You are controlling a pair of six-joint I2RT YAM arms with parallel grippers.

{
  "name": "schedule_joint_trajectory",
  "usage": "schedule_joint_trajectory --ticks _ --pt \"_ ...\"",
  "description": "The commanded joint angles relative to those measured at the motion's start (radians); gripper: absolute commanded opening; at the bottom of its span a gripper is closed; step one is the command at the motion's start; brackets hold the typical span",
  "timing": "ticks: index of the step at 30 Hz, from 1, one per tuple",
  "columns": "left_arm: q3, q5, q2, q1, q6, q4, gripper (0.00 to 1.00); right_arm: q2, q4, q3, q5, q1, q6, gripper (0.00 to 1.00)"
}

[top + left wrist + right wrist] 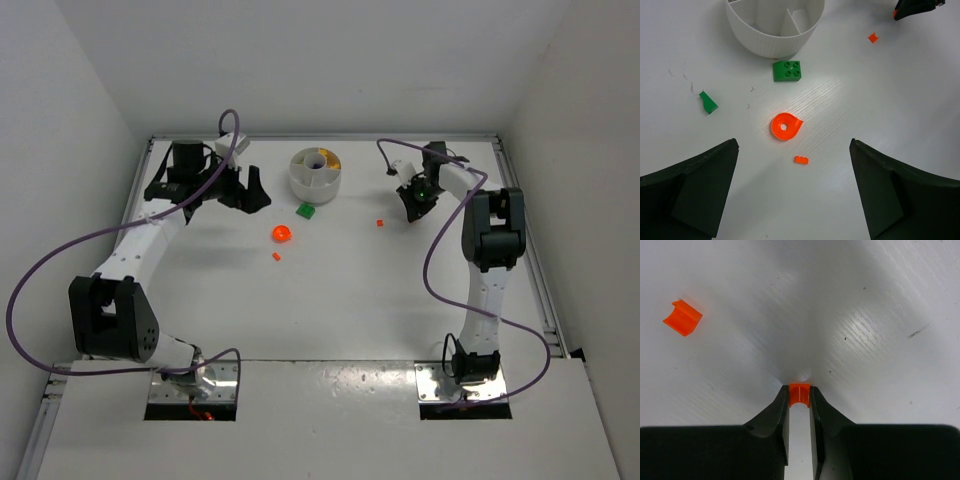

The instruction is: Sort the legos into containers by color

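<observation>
Legos lay on the white table (350, 300), and six could be counted outside the dish (316, 182). Two were green: a square green brick (787, 70) with four studs, just beside the dish, and a small green wedge (708, 102) off to one side. Four were orange: a round orange ring (792, 125) with a hole in it, a tiny orange chip (801, 160) near the ring, an orange clip (683, 317) well apart from the dish, and an orange bit (799, 394). There was one dish. It was round, white and low, with walls inside that split it into parts. Some yellow and a spot of purple showed inside it, too small to count.

The right gripper (414, 208) had its two fingers (772, 420) pinched nearly together on the orange bit. It held the bit at its tips, low over the table and near the orange clip. The left gripper (793, 145) had its fingers spread wide apart and held nothing. It hung over the table, and in its own view the orange ring and orange chip lay between its fingers.
</observation>
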Motion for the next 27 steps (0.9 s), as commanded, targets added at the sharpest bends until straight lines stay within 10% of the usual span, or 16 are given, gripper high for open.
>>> schedule_joint_trajectory --ticks 1,12,27 --pt "0.036 0.024 0.004 0.013 0.013 0.009 1.00 0.008 -0.043 -0.005 -0.031 -0.007 -0.018 0.14" --pt "-0.030 -0.016 -0.041 0.013 -0.017 0.066 1.00 -0.224 0.100 0.022 -0.253 0.160 0.350 0.05" --pt "-0.039 -0.025 -0.050 0.022 -0.037 0.084 1.00 -0.031 0.361 0.336 -0.154 0.312 0.723 0.03"
